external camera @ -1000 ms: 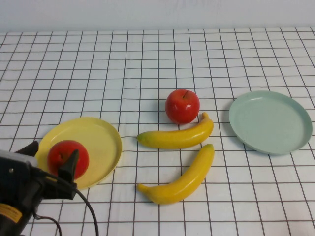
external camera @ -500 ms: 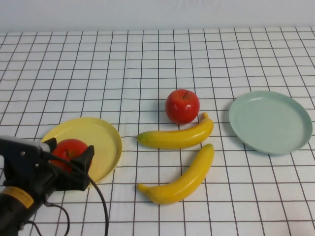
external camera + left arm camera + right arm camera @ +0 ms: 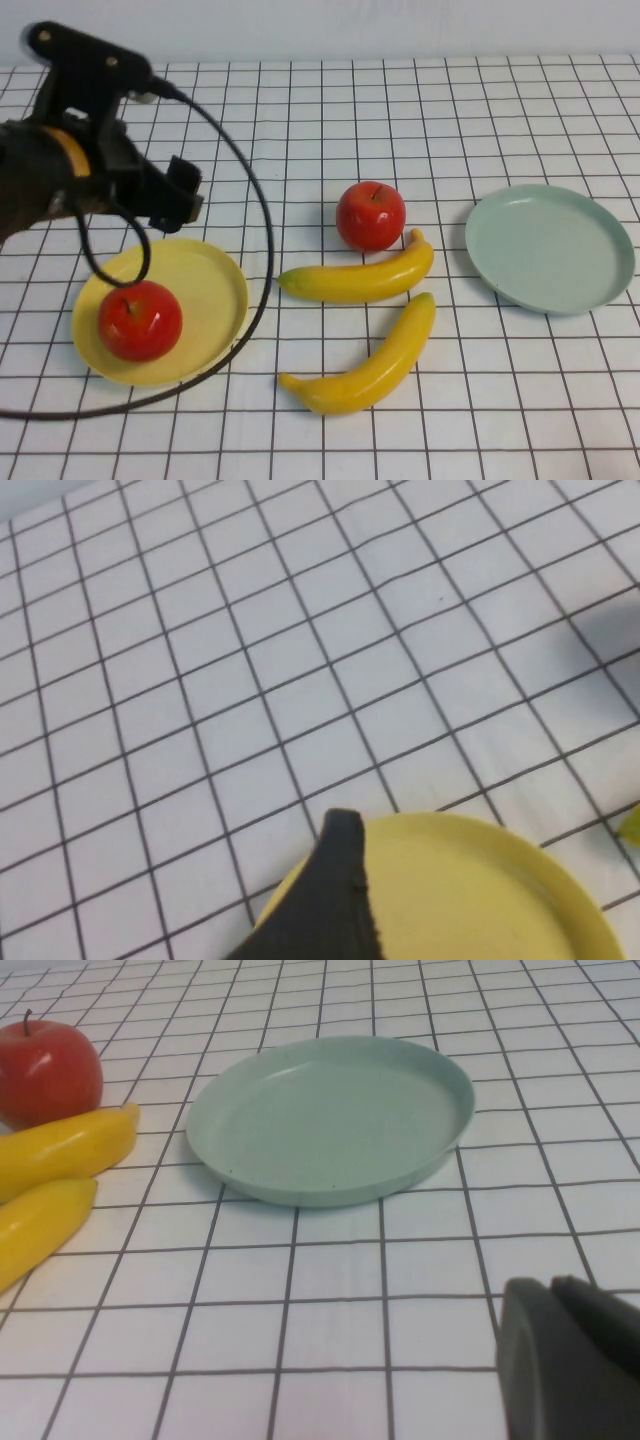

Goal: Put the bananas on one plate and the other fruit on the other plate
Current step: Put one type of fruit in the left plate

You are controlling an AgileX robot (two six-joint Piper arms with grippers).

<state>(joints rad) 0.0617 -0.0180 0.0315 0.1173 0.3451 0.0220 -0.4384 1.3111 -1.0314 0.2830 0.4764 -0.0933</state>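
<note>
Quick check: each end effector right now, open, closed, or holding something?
Left end effector: open, empty, above the yellow plate.
Right end effector: closed, empty, near the green plate.

Looked like lab or robot test bench, not home kitchen. Table (image 3: 300, 120) covered edge to edge with white cloth printed in black grid. Bare pale wall (image 3: 400, 25) behind, no furniture or clutter. Black robot arm (image 3: 60, 160) with trailing cable (image 3: 262, 250) reached over surface. Fruit props glossy, plastic-looking (bananas (image 3: 365, 325) too uniform for real), set out beside plain coloured plates.
</note>
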